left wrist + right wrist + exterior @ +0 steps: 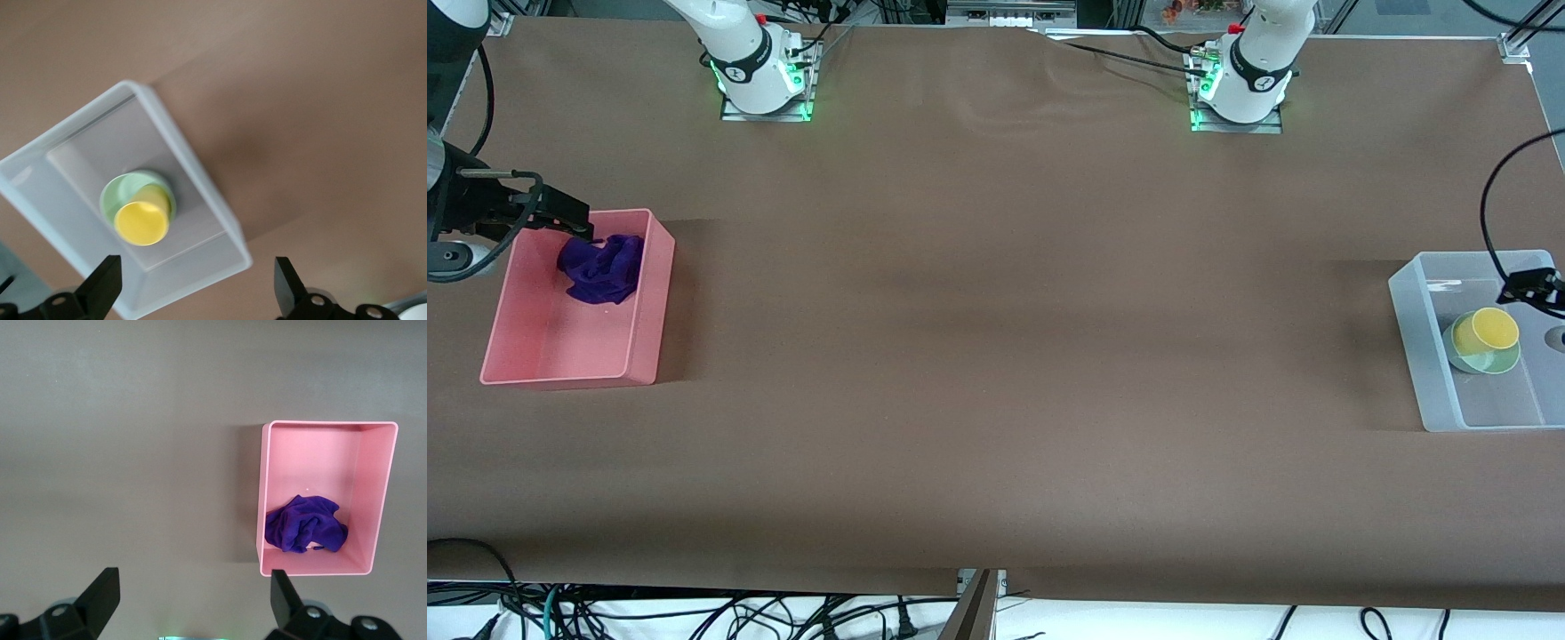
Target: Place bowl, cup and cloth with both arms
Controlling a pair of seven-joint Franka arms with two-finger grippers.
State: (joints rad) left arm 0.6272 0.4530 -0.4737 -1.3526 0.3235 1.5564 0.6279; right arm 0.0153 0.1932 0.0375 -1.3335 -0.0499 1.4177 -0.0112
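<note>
The purple cloth lies crumpled in a pink bin, at the end of it that is farther from the front camera. It also shows in the right wrist view. The yellow cup stands in the mint-green bowl inside a translucent bin. Both show in the left wrist view, the cup in the bowl. My right gripper is open and empty, up in the air by the pink bin's edge. My left gripper is open and empty, up above the translucent bin.
The pink bin stands at the right arm's end of the table, the translucent bin at the left arm's end. The brown table cover stretches between them. Black cables hang near both grippers.
</note>
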